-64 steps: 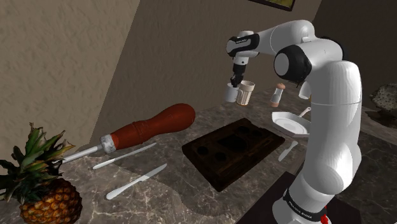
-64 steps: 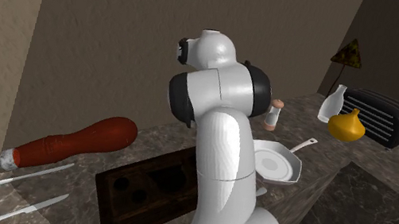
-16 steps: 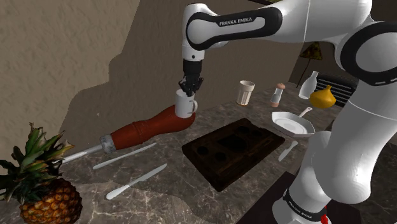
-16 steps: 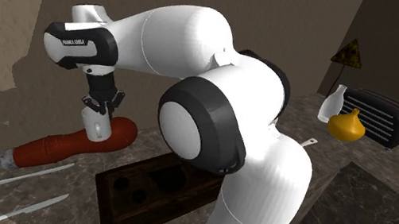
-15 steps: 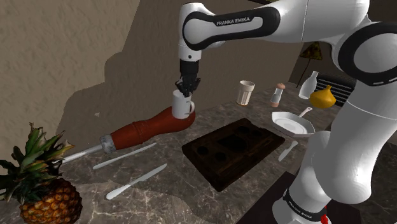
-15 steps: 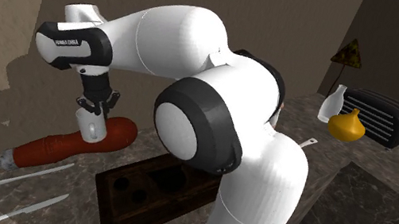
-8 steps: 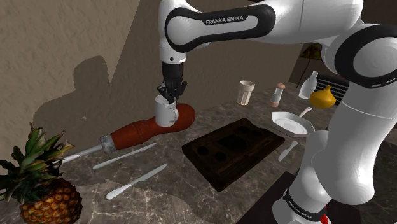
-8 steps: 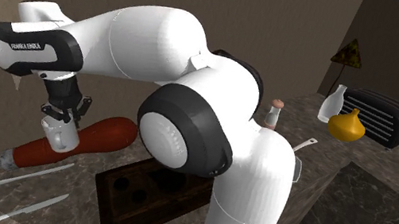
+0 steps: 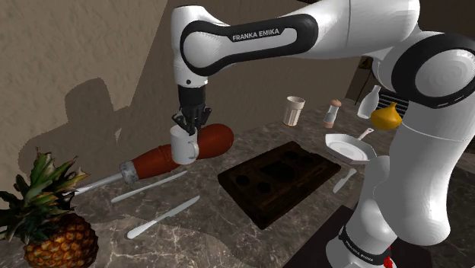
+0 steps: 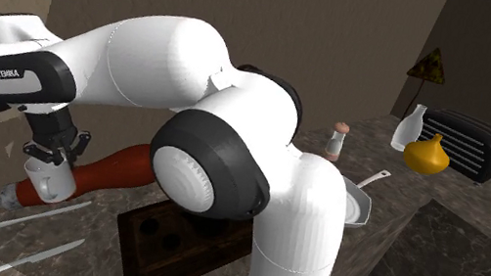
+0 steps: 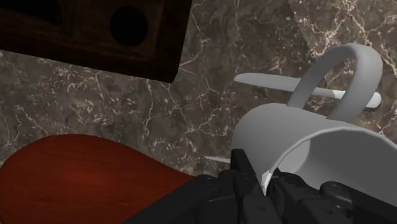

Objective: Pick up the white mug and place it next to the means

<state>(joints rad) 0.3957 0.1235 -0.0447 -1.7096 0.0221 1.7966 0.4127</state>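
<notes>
My gripper (image 9: pixel 188 126) is shut on the rim of the white mug (image 9: pixel 183 146), which hangs upright well above the counter. The mug hangs in front of the big red-handled tool (image 9: pixel 218 139), whose metal shaft points toward the shoulder view's left. From the second exterior view, the mug (image 10: pixel 45 180) and gripper (image 10: pixel 53 156) are over the narrow end of the red handle (image 10: pixel 109 170). Seen from the wrist, the fingers (image 11: pixel 245 172) pinch the mug's wall (image 11: pixel 280 130), its handle loop pointing away, the red handle (image 11: pixel 83 172) beside it.
Two white knives (image 9: pixel 149 186) (image 9: pixel 163 217) lie on the marble counter in front of the tool. A pineapple (image 9: pixel 50 228) stands at the shoulder view's lower left. A dark wooden block with holes (image 9: pixel 278 181), a tan cup (image 9: pixel 294 111), a shaker (image 9: pixel 332 114) and a pan (image 9: pixel 350 148) lie to the right.
The arm has swung toward the shoulder view's left and come higher, carrying the mug from the cup's side to the red handle's middle. The grip has stayed shut.
</notes>
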